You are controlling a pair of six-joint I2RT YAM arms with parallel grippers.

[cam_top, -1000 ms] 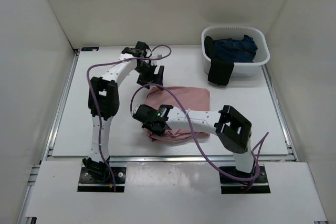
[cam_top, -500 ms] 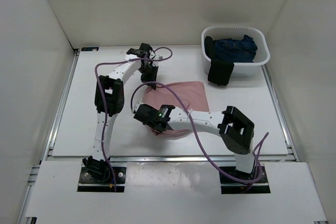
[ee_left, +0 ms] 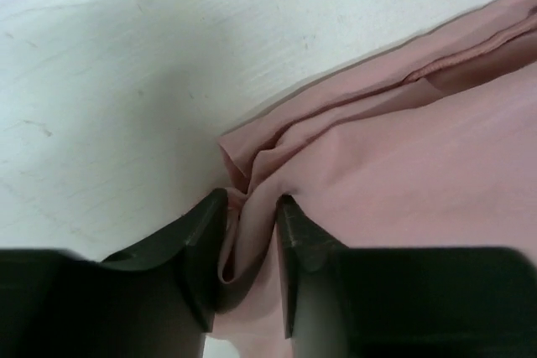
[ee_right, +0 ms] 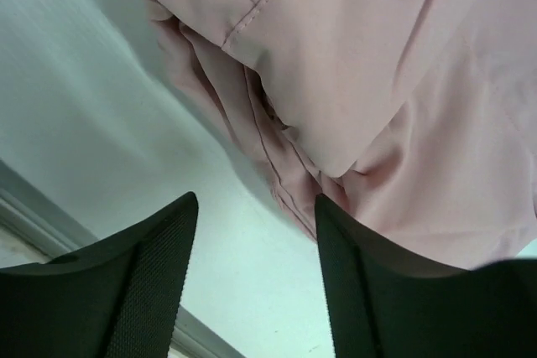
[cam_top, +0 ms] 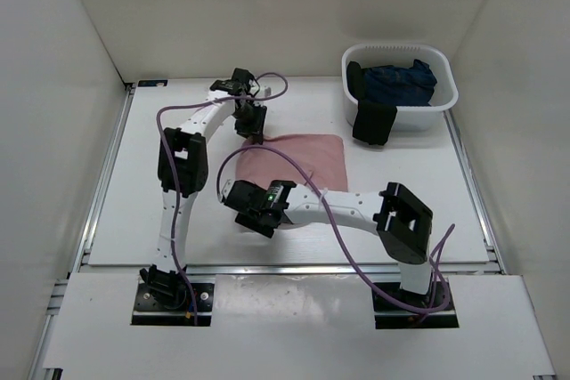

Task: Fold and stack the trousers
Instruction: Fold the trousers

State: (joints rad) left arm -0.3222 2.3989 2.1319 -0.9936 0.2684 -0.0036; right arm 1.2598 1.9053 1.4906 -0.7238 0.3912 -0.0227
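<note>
Two tools at the left side of the trousers point(cam_top: 307, 157).
Being let go by left tool point(ee_left: 250, 215) toward the table point(cam_top: 142, 211) far edge; near corner just under right tool point(ee_right: 254, 200), spread wide, holding nothing.

- A robotics lab test cell — not a home or shop: plain white walls point(cam_top: 53, 86) box in a bare white table point(cam_top: 134, 211) on three sides.
- Two small robot arms, left arm point(cam_top: 169, 220) and right arm point(cam_top: 343, 209), are bolted at the bottom of the overhead view, with purple cables point(cam_top: 183, 109) looping off them.
- Aluminium rails point(cam_top: 104, 175) frame the table edges.
- The only homely items are pink trousers point(cam_top: 312, 157) at centre and a white basket point(cam_top: 445, 100) of dark clothes point(cam_top: 396, 82), upper right.
</note>
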